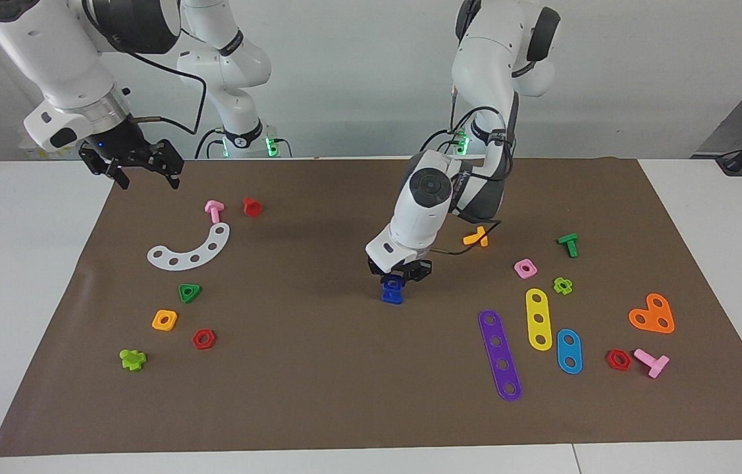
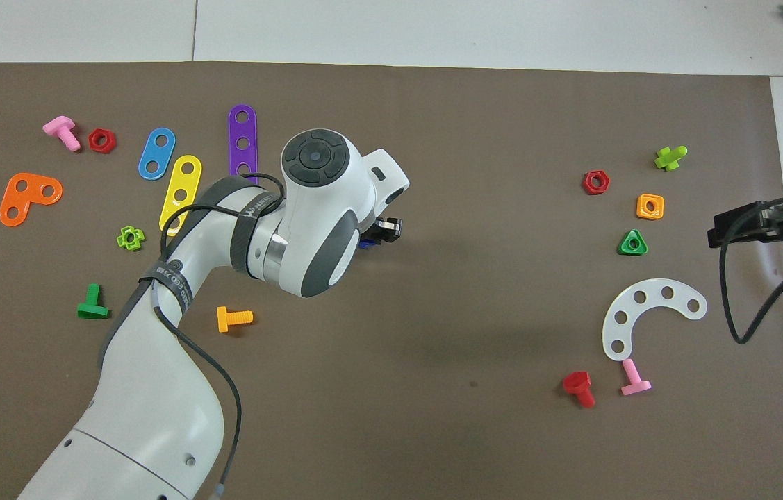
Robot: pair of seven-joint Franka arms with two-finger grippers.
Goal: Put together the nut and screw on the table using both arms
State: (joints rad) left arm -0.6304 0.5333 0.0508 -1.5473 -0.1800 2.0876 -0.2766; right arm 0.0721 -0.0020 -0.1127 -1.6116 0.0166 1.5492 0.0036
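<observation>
The dark-blue nut (image 1: 394,284) stands at the middle of the brown sheet (image 1: 318,382), on a dark-blue piece under it that looks like the screw (image 1: 391,298). I cannot tell how far they are joined. My left gripper (image 1: 401,275) is low, closed around the nut. In the overhead view the left arm hides all but a blue sliver (image 2: 365,244) beside the left gripper (image 2: 385,230). My right gripper (image 1: 145,172) is open and empty, raised over the middle of the sheet's edge at the right arm's end, and it also shows in the overhead view (image 2: 745,228).
At the right arm's end lie a white curved strip (image 1: 190,249), pink bolt (image 1: 214,210), red bolt (image 1: 251,206), green triangular nut (image 1: 189,292), orange nut (image 1: 164,320) and red nut (image 1: 203,339). At the left arm's end lie coloured strips (image 1: 500,355), a pink nut (image 1: 525,268) and an orange bolt (image 1: 477,237).
</observation>
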